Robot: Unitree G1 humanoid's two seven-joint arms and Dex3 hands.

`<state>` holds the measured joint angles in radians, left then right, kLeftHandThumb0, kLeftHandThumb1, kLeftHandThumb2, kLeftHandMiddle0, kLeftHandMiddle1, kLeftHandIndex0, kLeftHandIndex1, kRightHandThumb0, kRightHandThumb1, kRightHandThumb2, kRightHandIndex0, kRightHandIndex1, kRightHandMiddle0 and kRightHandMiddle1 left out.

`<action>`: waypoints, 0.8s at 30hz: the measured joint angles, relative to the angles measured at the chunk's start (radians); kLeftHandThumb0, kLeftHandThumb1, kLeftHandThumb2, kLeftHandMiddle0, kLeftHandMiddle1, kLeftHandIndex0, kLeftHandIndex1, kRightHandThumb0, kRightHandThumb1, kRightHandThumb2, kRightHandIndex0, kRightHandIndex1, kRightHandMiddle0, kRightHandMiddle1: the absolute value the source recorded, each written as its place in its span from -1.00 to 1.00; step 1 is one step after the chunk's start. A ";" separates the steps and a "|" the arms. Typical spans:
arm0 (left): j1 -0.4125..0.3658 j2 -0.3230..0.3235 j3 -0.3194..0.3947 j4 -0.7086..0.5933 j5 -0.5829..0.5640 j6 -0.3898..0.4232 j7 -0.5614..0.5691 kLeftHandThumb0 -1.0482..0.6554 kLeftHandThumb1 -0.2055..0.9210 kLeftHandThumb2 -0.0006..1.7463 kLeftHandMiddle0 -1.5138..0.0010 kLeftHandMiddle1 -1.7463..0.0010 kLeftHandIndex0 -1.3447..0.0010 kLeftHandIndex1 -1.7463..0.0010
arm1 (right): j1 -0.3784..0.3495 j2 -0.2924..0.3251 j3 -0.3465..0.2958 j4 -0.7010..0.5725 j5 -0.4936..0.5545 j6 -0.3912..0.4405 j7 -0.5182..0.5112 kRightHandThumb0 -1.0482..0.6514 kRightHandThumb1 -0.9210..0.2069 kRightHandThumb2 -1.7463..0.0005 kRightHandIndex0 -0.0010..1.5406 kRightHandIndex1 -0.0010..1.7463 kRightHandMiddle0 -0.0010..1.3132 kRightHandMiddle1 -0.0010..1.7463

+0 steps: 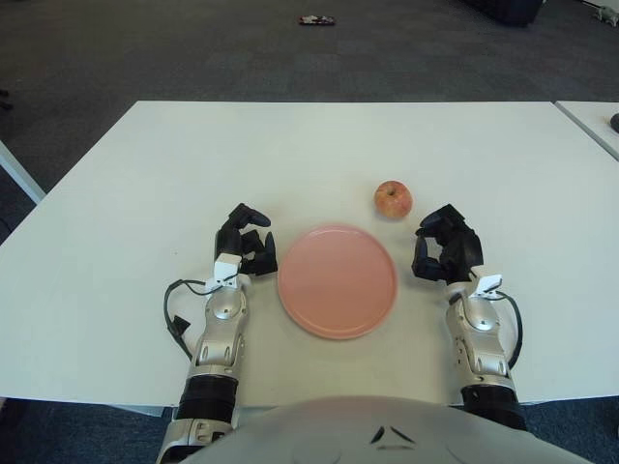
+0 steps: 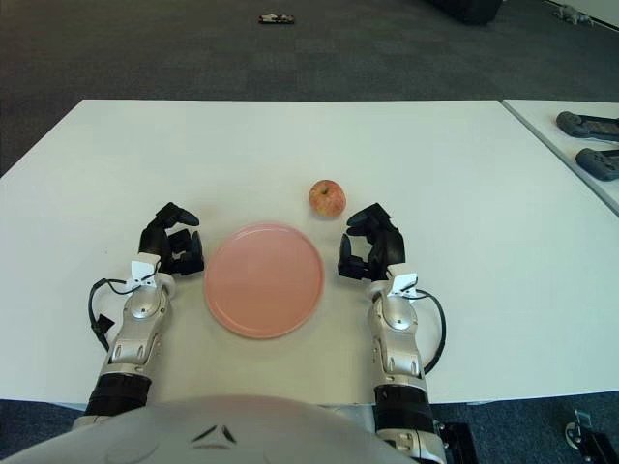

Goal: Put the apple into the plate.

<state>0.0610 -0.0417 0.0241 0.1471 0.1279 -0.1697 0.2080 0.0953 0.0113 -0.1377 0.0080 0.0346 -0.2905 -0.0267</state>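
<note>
A red-yellow apple (image 1: 393, 199) sits on the white table just beyond the upper right rim of the pink plate (image 1: 337, 280), which has nothing on it. My right hand (image 1: 446, 255) is to the right of the plate and a little nearer than the apple, fingers curled and holding nothing, apart from the apple. My left hand (image 1: 244, 246) shows beside the plate's left rim, fingers curled and holding nothing.
The white table (image 1: 193, 164) stretches wide around the plate. A second table (image 2: 580, 135) at the far right carries two dark controllers (image 2: 588, 124). A small dark object (image 1: 315, 20) lies on the carpet beyond the table.
</note>
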 measured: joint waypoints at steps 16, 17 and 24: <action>-0.017 -0.002 -0.007 0.018 0.007 -0.002 0.007 -0.40 -0.35 0.72 -0.60 -1.00 -0.10 -1.00 | -0.045 -0.061 -0.058 0.062 0.022 -0.089 0.005 0.00 0.07 -0.45 -0.36 0.67 -0.48 0.65; -0.017 -0.002 -0.007 0.019 0.007 -0.003 0.007 -0.40 -0.35 0.73 -0.61 -1.00 -0.10 -1.00 | -0.057 -0.063 -0.054 0.074 -0.002 -0.101 -0.007 -0.09 -0.06 -0.33 -0.49 0.53 -0.59 0.56; -0.017 -0.003 -0.007 0.022 0.006 -0.004 0.007 -0.40 -0.36 0.74 -0.61 -1.00 -0.11 -1.00 | -0.240 -0.102 -0.049 0.122 -0.145 -0.156 -0.096 -0.42 -0.60 0.26 -0.94 -0.25 -0.97 -0.04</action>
<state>0.0439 -0.0447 0.0172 0.1686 0.1343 -0.1733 0.2151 -0.1450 -0.0909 -0.1869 0.1302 -0.1100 -0.4467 -0.1223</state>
